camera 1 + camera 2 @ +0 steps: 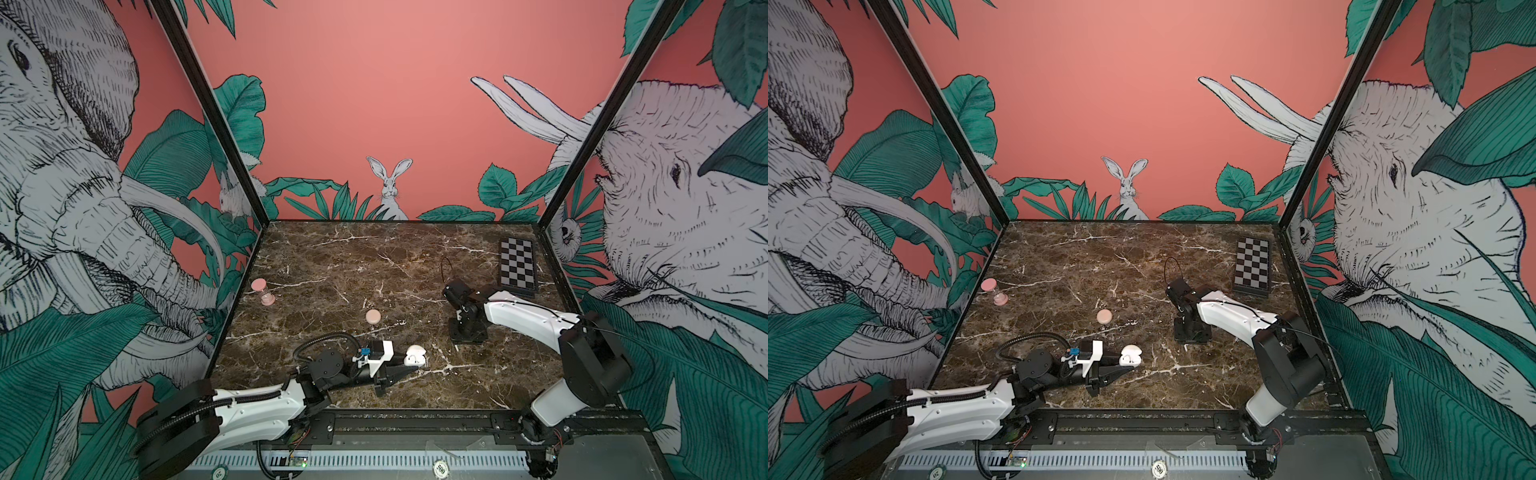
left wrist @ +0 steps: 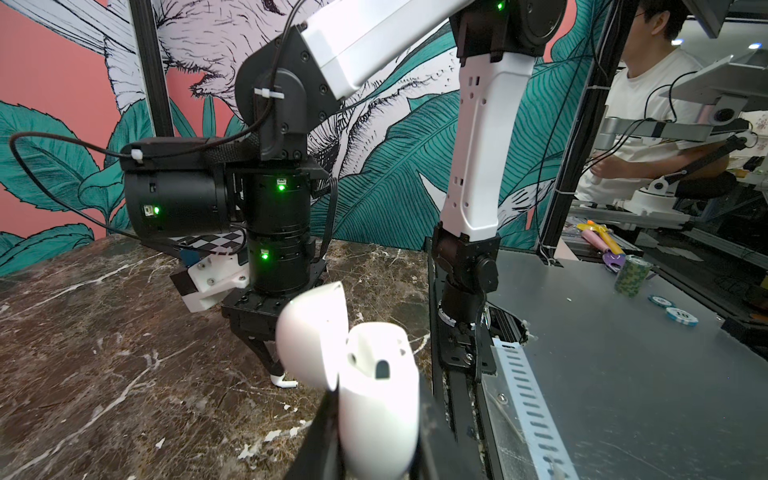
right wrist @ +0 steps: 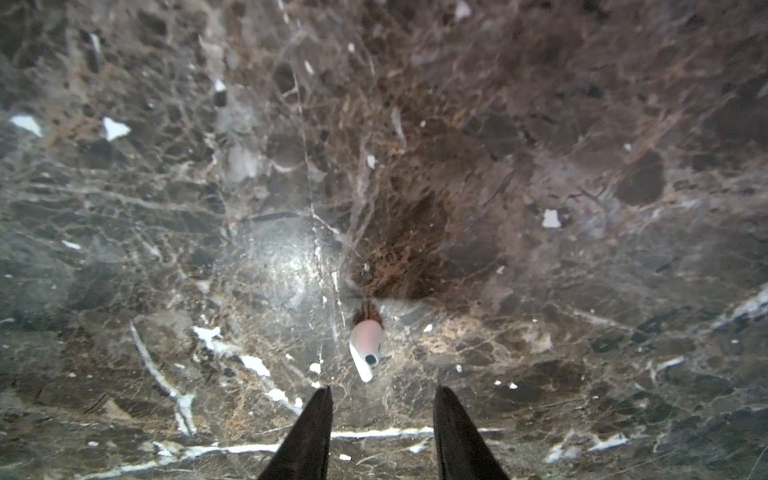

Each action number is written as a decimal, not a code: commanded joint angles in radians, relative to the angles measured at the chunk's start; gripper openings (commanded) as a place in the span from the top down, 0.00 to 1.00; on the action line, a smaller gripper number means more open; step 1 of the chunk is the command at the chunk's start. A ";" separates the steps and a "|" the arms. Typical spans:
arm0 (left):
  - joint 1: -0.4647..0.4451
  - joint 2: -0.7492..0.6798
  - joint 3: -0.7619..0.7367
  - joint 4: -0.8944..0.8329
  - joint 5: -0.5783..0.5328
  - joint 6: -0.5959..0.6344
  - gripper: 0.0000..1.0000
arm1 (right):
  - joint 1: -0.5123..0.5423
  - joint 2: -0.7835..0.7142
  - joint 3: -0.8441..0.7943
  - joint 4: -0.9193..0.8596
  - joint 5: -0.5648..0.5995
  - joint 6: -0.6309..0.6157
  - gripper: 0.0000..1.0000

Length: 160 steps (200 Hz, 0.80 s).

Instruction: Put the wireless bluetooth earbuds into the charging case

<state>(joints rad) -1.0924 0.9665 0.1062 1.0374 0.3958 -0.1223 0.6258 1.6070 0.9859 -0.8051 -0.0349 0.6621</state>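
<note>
Dark marble surface (image 1: 374, 266); L tool (image 1: 405, 366) clamped on open white charging case (image 1: 415, 356), near front edge; R tool (image 3: 383, 392) points down, jaws apart, nothing btwn them; earbud (image 3: 365, 347) lies on marble just beyond its tips, apart from case.

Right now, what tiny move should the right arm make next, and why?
Probably ease the right gripper down over the earbud: it lies on the marble table just beyond the parted fingertips, not yet between them. The left gripper holds the open charging case ready.
</note>
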 commanded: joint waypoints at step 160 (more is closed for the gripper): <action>-0.011 -0.004 0.035 -0.034 0.018 0.028 1.00 | 0.011 0.082 -0.048 0.095 0.004 0.062 0.83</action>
<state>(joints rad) -1.0988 0.9676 0.1154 0.9920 0.4042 -0.1066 0.6315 1.6913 0.9787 -0.7273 -0.0391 0.6868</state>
